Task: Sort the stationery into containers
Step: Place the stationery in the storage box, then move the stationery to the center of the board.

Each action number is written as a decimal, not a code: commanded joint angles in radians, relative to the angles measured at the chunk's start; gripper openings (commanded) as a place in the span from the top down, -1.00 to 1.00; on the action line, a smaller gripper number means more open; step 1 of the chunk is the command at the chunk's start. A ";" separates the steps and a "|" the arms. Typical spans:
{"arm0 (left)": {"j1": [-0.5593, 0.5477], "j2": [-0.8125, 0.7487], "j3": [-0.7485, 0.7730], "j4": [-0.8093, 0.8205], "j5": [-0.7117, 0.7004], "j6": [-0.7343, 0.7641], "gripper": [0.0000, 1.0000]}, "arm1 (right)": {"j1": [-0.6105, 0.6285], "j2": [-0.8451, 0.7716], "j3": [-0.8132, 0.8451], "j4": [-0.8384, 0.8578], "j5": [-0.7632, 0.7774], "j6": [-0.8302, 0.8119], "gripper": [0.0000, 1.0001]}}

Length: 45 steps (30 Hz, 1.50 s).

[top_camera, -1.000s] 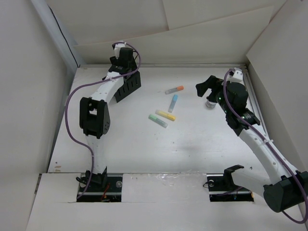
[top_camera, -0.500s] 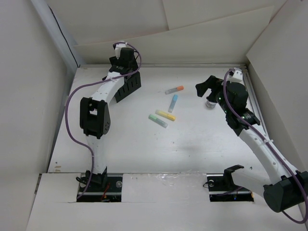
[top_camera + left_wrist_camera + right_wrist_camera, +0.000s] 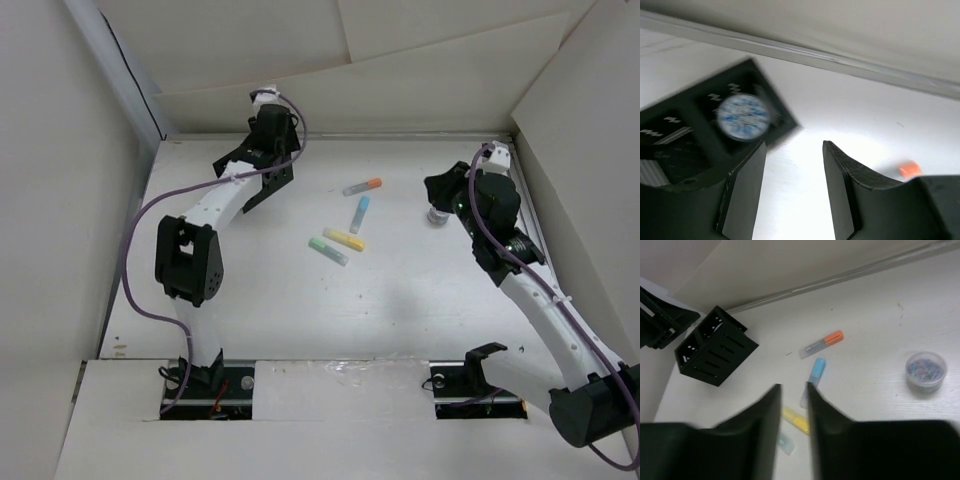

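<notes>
Light blue stick [image 3: 816, 369], just beyond right gripper [image 3: 793, 388] tips: likely light, rigid, slick. Pinch mid-barrel, across width. Right jaws narrowly parted; left gripper [image 3: 794, 150] released, empty.

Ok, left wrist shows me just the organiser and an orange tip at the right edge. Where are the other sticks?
Observer: Four lie loose in the middle of the table: the grey stick with the orange tip, the light blue stick, the yellow stick and the pale green stick.
Operator: Right tool holding anything?
Observer: No, the right tool is empty, its jaws slightly apart.
Operator: Anything else out?
Observer: A small round tub stands at the table's right side, apart from the sticks.
</notes>
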 commanded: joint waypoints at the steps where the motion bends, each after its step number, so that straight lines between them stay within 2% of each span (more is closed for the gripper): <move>1: -0.133 -0.121 -0.074 0.147 0.155 0.047 0.10 | 0.010 -0.058 0.006 0.047 0.068 -0.003 0.58; 2: -0.164 -0.121 -0.101 0.188 0.181 0.061 0.10 | 0.010 -0.071 0.015 0.047 0.081 -0.003 0.76; 4: -0.257 -0.103 -0.101 0.201 0.223 0.070 0.06 | 0.010 -0.071 0.037 0.015 0.113 0.006 0.73; 5: -0.287 -0.092 -0.101 0.228 0.239 0.081 -0.04 | 0.010 -0.071 0.069 0.001 0.113 0.006 0.64; 6: -0.316 -0.080 -0.101 0.241 0.264 0.081 -0.09 | 0.010 -0.071 0.086 -0.028 0.122 0.015 0.24; 8: -0.401 -0.028 -0.101 0.241 0.315 0.092 -0.21 | 0.010 -0.080 0.113 -0.039 0.122 0.015 -0.23; 9: -0.428 -0.007 -0.057 0.250 0.332 0.112 -0.34 | 0.010 -0.089 0.135 -0.051 0.122 0.026 -0.63; 12: -0.515 0.092 0.042 0.239 0.333 0.138 -0.54 | 0.010 -0.089 0.179 -0.065 0.109 0.026 -0.99; 19: -0.600 0.323 0.289 0.170 0.356 0.149 -0.65 | 0.010 -0.080 0.227 -0.111 0.136 0.026 -0.99; 22: -0.609 0.423 0.369 0.160 0.341 0.149 -0.72 | 0.010 -0.080 0.236 -0.134 0.155 0.017 -0.99; 26: -0.609 0.549 0.555 0.114 0.332 0.130 -0.74 | 0.010 -0.080 0.291 -0.158 0.128 0.008 -0.99; 35: -0.618 0.669 0.621 0.114 0.257 0.150 -0.76 | 0.010 -0.089 0.291 -0.158 0.090 -0.001 -0.99; 45: -0.628 0.741 0.675 0.213 0.234 0.138 -0.74 | 0.010 -0.080 0.282 -0.123 0.018 -0.020 -0.99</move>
